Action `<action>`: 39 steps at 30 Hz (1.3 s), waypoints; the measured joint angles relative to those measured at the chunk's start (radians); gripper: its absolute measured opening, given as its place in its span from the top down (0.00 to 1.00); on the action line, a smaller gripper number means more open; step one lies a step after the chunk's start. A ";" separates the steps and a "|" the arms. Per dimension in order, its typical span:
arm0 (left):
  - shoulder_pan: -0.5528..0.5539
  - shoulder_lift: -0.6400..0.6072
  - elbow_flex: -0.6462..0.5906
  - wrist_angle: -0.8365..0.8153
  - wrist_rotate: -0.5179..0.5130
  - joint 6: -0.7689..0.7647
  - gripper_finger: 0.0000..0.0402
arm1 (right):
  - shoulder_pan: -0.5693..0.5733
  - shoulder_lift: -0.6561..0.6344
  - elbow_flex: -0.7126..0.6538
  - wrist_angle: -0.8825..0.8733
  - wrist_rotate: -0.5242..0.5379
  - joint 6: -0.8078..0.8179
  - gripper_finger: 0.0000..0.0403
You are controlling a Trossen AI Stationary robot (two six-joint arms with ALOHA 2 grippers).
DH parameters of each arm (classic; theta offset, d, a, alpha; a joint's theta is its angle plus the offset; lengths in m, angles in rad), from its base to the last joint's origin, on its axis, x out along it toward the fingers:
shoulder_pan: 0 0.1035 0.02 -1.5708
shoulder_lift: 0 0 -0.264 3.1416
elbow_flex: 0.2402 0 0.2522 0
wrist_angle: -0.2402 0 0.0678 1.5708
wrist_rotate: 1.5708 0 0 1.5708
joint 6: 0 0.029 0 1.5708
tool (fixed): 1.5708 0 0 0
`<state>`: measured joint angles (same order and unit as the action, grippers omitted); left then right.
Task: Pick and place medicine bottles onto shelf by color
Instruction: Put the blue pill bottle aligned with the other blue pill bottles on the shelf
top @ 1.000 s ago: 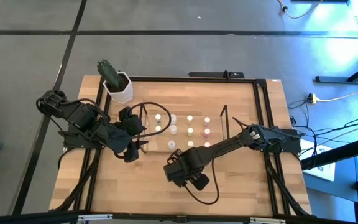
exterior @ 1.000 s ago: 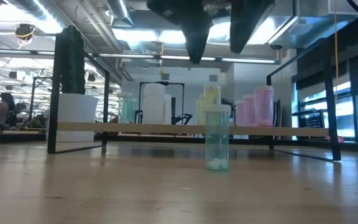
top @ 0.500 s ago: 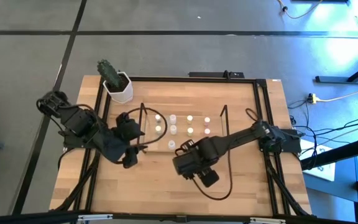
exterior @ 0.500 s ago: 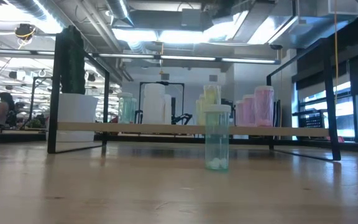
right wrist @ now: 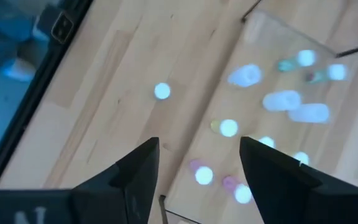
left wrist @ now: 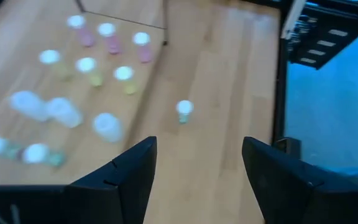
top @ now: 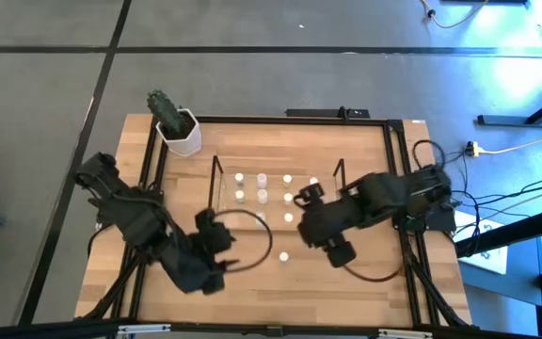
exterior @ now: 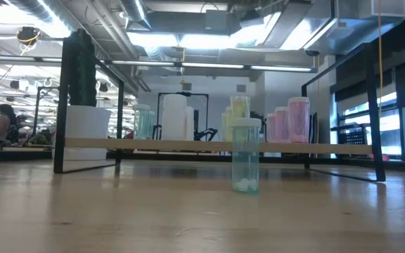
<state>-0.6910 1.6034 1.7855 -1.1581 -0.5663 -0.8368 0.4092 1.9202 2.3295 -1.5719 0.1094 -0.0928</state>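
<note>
High view: one tiny greenish cylindrical bottle (top: 283, 254) is left unshelved near the clear wire-framed shelf (top: 216, 179); both end effectors, left (top: 222, 247) and right (top: 310, 195), are spread, empty.

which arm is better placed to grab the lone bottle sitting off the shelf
Right, probably. The tiny pale greenish bottle stands alone on the wood before the clear wire-framed shelf; the right gripper, open, hovers nearer than the left gripper.

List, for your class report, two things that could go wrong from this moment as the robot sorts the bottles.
1. One greenish bottle stands alone on the table outside the shelf; an arm swinging low could tip it.
2. The bottles on the shelf stand close together, and the open left gripper and right gripper are much wider, so placing another may topple neighbours.
</note>
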 joint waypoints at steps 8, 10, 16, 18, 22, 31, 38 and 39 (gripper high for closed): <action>-0.045 0.094 0.000 0.108 0.001 -0.055 0.42 | 0.063 -0.114 0.000 0.000 0.044 0.062 0.44; -0.055 0.116 0.000 0.113 -0.004 -0.075 0.42 | 0.090 -0.128 0.000 0.001 0.059 0.096 0.44; -0.073 0.168 0.000 0.115 -0.044 -0.209 0.42 | 0.180 -0.175 -0.021 0.003 0.126 0.106 0.44; -0.078 0.184 0.000 0.117 -0.045 -0.240 0.42 | 0.195 -0.222 -0.067 0.004 0.164 0.116 0.44; -0.083 0.211 0.000 0.147 -0.052 -0.262 0.42 | 0.199 -0.362 -0.232 0.007 0.234 0.202 0.44; -0.061 0.281 0.000 0.207 -0.105 -0.186 0.42 | 0.197 -0.552 -0.531 0.105 0.300 0.333 0.44; -0.049 0.350 0.000 0.235 -0.108 -0.136 0.42 | 0.197 -0.570 -0.603 0.107 0.334 0.315 0.44; -0.045 0.357 0.000 0.234 -0.113 -0.137 0.42 | 0.197 -0.567 -0.603 0.110 0.334 0.302 0.44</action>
<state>-0.7361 1.9606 1.7855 -0.9240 -0.6793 -0.9733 0.6060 1.3529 1.7262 -1.4618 0.4438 0.2095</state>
